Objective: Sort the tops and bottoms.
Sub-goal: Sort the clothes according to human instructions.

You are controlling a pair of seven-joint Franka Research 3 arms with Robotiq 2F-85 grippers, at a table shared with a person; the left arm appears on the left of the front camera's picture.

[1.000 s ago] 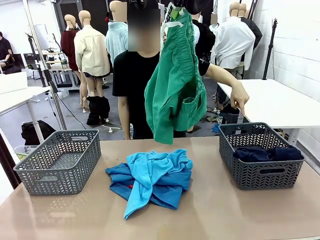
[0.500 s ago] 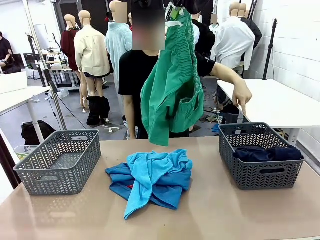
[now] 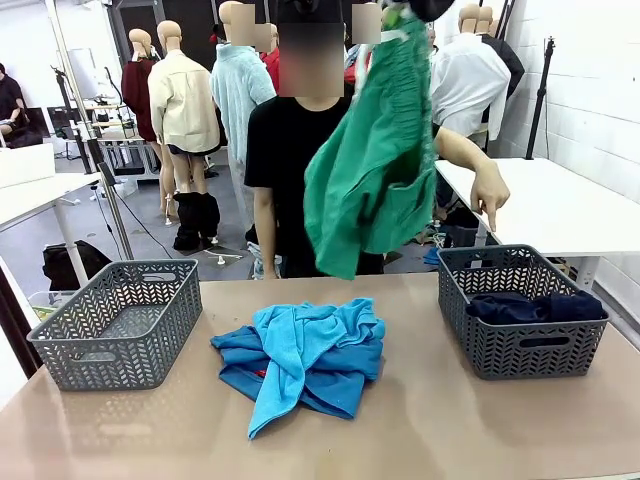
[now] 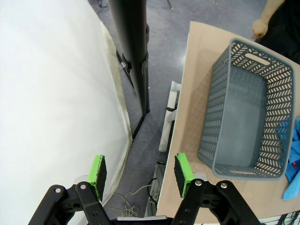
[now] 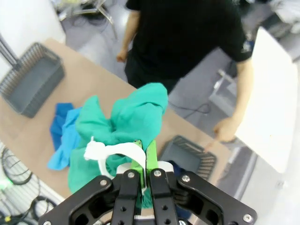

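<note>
The bright green bottoms [image 3: 375, 170] with a white drawstring hang high above the table's far edge, held at the waistband by my right gripper [image 5: 143, 152], which is shut on them [image 5: 126, 122]. The light turquoise top [image 3: 300, 345] lies crumpled over the medium blue top [image 3: 340, 385] at the table's middle. Dark navy bottoms [image 3: 535, 305] rest in the right grey basket [image 3: 520, 345]. My left gripper [image 4: 140, 176] stands open beyond the table's left edge, near the left grey basket [image 4: 248, 117], with nothing between its fingers.
A person in black stands at the far side, one hand [image 3: 490, 195] pointing down over the right basket. The left basket [image 3: 120, 320] holds nothing. A black post [image 4: 131, 42] and white panel stand beside the left gripper.
The hanging green bottoms have swung to the right, toward the right basket. The person has shifted slightly right, hand still pointing at that basket.
</note>
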